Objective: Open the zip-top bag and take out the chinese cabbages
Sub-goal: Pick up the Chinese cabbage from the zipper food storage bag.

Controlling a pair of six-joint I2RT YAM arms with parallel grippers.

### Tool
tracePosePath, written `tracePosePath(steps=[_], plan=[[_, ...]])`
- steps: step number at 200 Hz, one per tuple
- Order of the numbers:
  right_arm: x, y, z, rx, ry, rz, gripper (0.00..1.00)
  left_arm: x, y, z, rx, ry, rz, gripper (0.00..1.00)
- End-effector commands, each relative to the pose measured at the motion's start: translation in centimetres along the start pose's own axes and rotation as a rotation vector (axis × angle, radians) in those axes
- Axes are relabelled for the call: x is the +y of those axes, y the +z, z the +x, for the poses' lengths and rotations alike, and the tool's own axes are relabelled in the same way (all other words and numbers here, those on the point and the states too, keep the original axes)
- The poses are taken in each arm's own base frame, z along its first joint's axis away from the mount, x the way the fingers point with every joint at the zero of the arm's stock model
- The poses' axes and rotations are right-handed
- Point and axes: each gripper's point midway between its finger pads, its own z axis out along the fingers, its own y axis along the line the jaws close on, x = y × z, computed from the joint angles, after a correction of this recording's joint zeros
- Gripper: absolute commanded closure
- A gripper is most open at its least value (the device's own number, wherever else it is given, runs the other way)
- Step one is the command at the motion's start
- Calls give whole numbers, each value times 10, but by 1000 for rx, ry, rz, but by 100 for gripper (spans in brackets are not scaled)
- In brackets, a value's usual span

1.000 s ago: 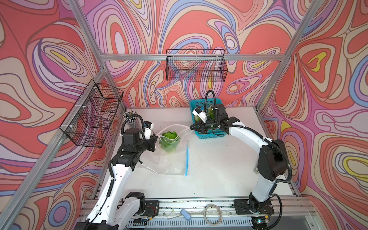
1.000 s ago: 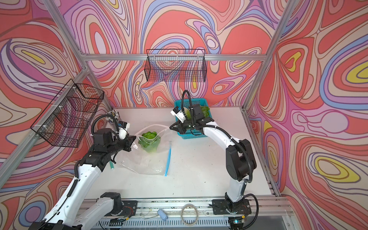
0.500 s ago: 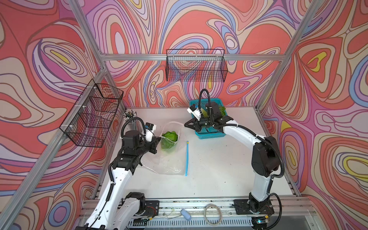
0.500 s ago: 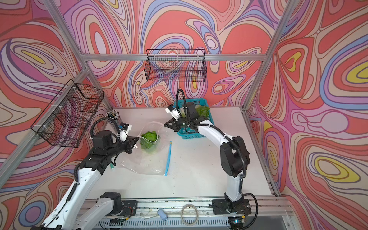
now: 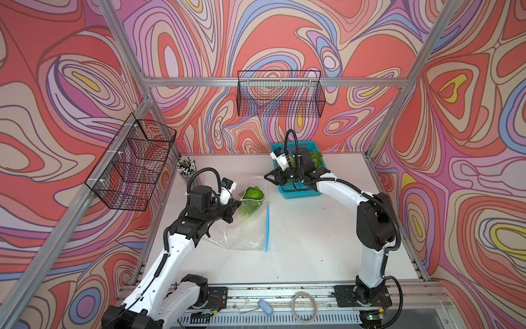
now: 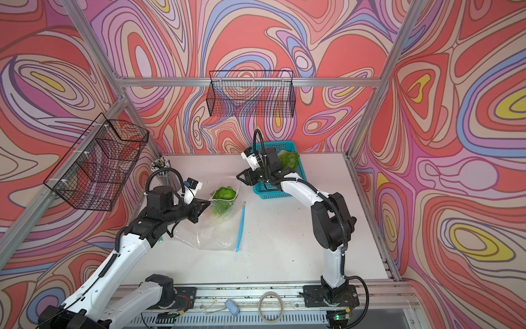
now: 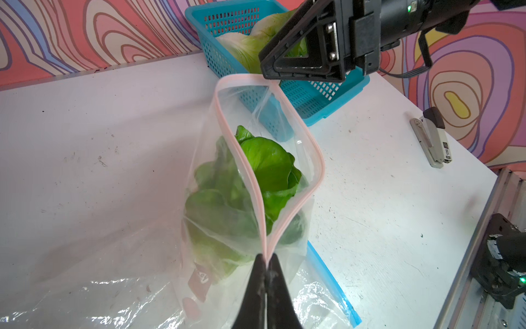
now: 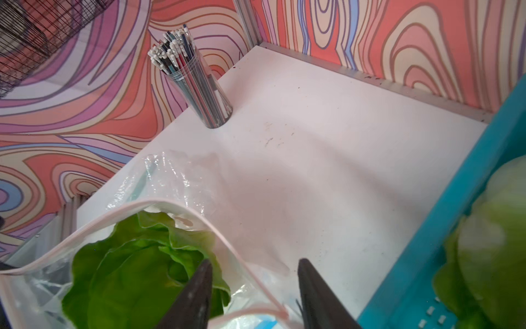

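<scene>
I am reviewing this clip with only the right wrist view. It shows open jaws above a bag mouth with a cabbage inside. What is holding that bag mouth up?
Observer: The left gripper, with its jaws shut on the pink rim of the zip-top bag.
Operator: Is anything deeper in the bag?
Observer: Yes. The left wrist view shows more green leaves behind the plastic, below the top cabbage.
Operator: Is anything else lying around?
Observer: A stapler lies on the table, apart from the teal basket.
</scene>
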Motion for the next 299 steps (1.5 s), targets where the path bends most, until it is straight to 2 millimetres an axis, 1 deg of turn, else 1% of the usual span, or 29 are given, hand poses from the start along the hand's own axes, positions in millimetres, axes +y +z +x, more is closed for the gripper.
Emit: tracePosePath(steps=[1,22,47,53,55,58,75,92,104,116,117,119,135,152,175,201,245,299], plan=[[0,-22,-18,-29,-14,118,40,-2,0,-8,-15,20,6,100],[6,-33,-26,-45,-33,169,38,-2,0,-8,-16,15,5,100],[26,-45,-37,-75,-65,176,37,-3,2,-8,-12,9,7,100],[29,-44,-36,-69,-69,174,39,-3,2,-9,-13,11,8,100],[35,-51,-43,-88,-78,170,40,-3,2,-8,-13,11,8,100],[40,-54,-46,-96,-82,166,41,-3,2,-9,-13,10,7,100],[57,-55,-46,-88,-98,129,50,-4,2,-9,-13,12,8,100],[74,-49,-39,-51,-110,80,60,-4,2,-8,-13,11,5,100],[84,-40,-29,-7,-116,48,68,-3,2,-9,-14,11,4,100],[94,-37,-23,18,-123,26,74,-4,2,-9,-16,12,4,100],[92,-32,-18,34,-118,24,74,-3,2,-9,-15,11,3,100],[91,-27,-12,53,-115,20,75,-3,2,-9,-15,11,2,100],[96,-14,6,109,-113,0,76,-4,1,-9,-16,12,1,100],[101,-5,18,143,-105,-29,75,-4,1,-9,-15,14,2,100],[108,6,30,169,-101,-73,72,-4,2,-9,-14,14,4,100],[112,12,35,179,-95,-96,64,-5,2,-8,-14,15,9,100],[115,25,45,213,-94,-136,48,-6,1,-9,-16,19,12,100],[119,34,53,271,-116,-156,35,-6,2,-8,-14,18,10,100]])
